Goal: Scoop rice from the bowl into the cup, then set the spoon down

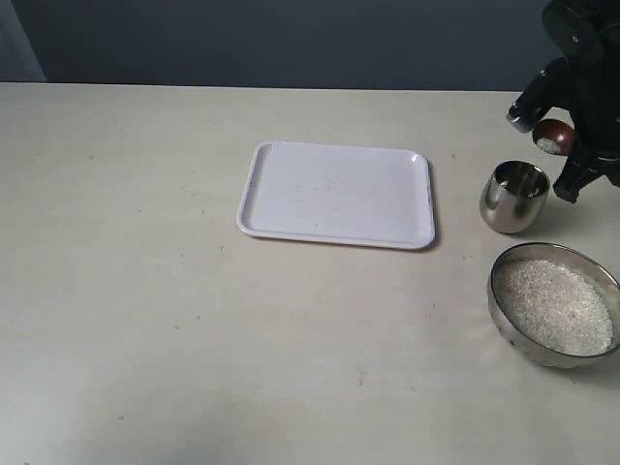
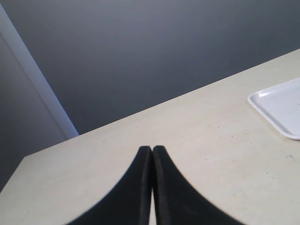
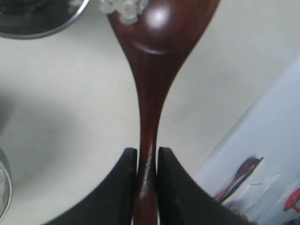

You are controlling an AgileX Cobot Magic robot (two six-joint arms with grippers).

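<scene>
The slender reddish-brown wooden spoon [image 3: 150, 93] is clamped by its thin handle in my right tool [image 3: 147, 157], one black finger pressed against each side. Its oval head hangs in the air just at 1 o'clock of the small shiny steel cup [image 1: 514, 197], and a few white grains of rice [image 3: 124, 8] sit on it. The cup stands upright on the pale tabletop [image 1: 145, 291]. The wide round steel bowl [image 1: 509, 334] rests near the cup at 5 o'clock, not touching it, and holds a heap of the same grains. A flat white rectangular tray [image 1: 337, 194] lies at 9 o'clock of the cup. My left tool [image 2: 152, 152] hovers over the tabletop with its fingers pressed together, holding nothing.
</scene>
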